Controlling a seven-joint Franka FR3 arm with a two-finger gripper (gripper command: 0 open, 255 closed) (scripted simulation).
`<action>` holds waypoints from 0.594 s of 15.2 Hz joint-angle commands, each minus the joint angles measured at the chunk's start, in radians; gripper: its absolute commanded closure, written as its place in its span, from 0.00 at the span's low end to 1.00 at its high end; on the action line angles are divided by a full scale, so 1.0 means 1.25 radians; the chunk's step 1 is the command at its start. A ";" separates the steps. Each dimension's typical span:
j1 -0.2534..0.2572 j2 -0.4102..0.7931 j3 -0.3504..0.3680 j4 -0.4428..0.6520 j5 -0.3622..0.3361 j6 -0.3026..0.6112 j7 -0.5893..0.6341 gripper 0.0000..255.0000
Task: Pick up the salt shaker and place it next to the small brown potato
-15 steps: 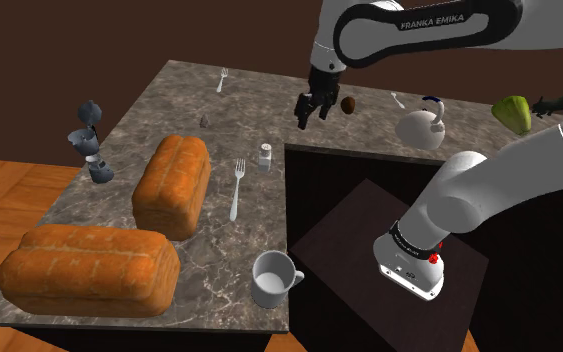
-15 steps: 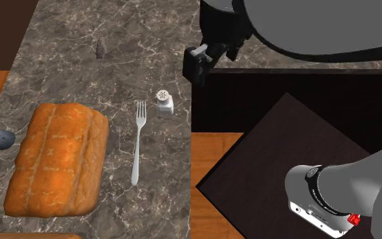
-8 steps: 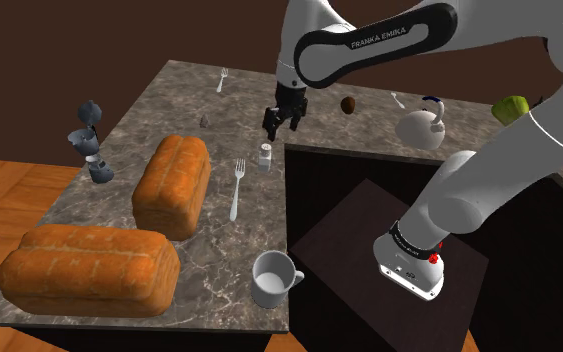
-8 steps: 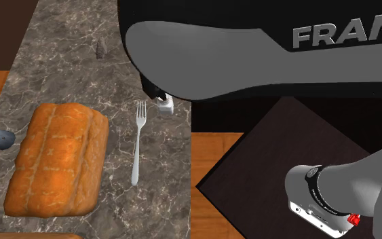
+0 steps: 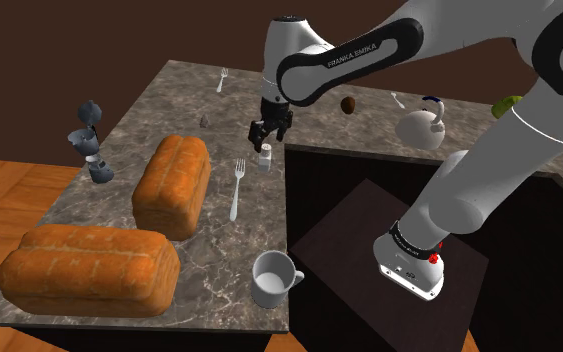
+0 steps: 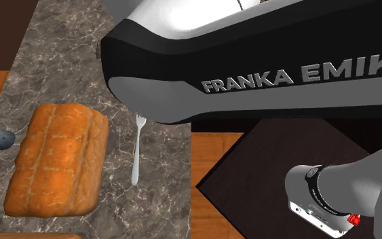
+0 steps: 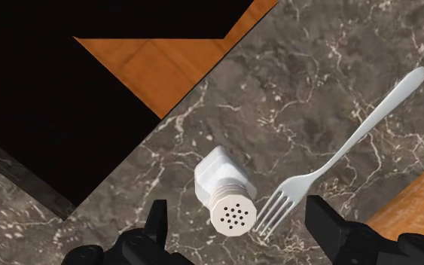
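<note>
Salt shaker (image 7: 225, 194): white, squarish body, ribbed neck, round cap dotted with holes. Stands upright on marbled counter (image 7: 315, 68), just beside tines of fork (image 7: 346, 150). Potato (image 5: 349, 104): small, dark brown, oval. Lies on same counter, well apart from fork, past its tine end.

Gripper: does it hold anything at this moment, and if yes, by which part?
Nothing is held. The gripper is open above the salt shaker, and its fingers stand apart on both sides without touching it.
</note>
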 commanded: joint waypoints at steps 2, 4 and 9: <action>0.000 0.023 0.001 -0.015 -0.004 0.039 0.002 0.00; 0.000 0.023 0.001 -0.015 -0.004 0.039 0.002 0.00; 0.000 0.023 0.001 -0.015 -0.004 0.039 0.002 0.00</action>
